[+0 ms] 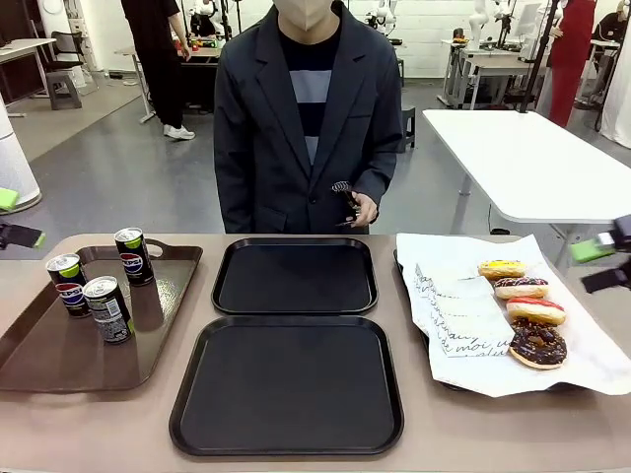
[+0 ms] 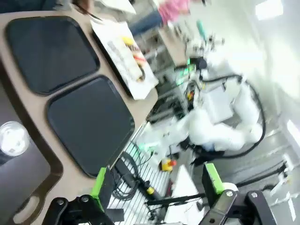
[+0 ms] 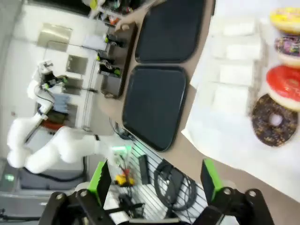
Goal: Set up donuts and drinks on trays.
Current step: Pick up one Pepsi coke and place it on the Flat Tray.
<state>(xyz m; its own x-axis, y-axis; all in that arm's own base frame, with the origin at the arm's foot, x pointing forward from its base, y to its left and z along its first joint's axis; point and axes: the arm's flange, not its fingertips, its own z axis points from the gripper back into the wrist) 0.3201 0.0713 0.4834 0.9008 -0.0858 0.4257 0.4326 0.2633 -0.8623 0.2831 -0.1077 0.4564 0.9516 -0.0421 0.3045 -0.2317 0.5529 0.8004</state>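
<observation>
Counter [image 1: 118, 434] tan, shared with a person [image 1: 306, 118] standing at the far edge. Two black trays mid-counter: near tray [image 1: 286, 389] by the near edge, far tray [image 1: 294, 278] just behind it, both bare. Brown tray [image 1: 54, 360] at the left edge, carrying three cans [image 1: 106, 308], upright and bunched toward its far left corner. Paper sheet [image 1: 592, 367] at the right edge, with four donuts [image 1: 537, 345] close together in a row and flat sleeves [image 1: 463, 307] just beside them.

Left end effector [image 1: 15, 217] hovering off the left edge, released wide, nothing between the pads. Right end effector [image 1: 601, 264] off the right edge near the sheet's far corner, likewise released and empty.

Nothing on the black trays yet, so probably the first pick.

To do it well:
- Come straight down on one can, pads on its sides, keeping it upright and clear of its neighbours.
- Pinch a donut lightly by its outer edge, since the icing looks soft.
- Start with the chocolate donut at the near end.
- Set down flat inside a tray rim, leaving room for the paired item.
</observation>
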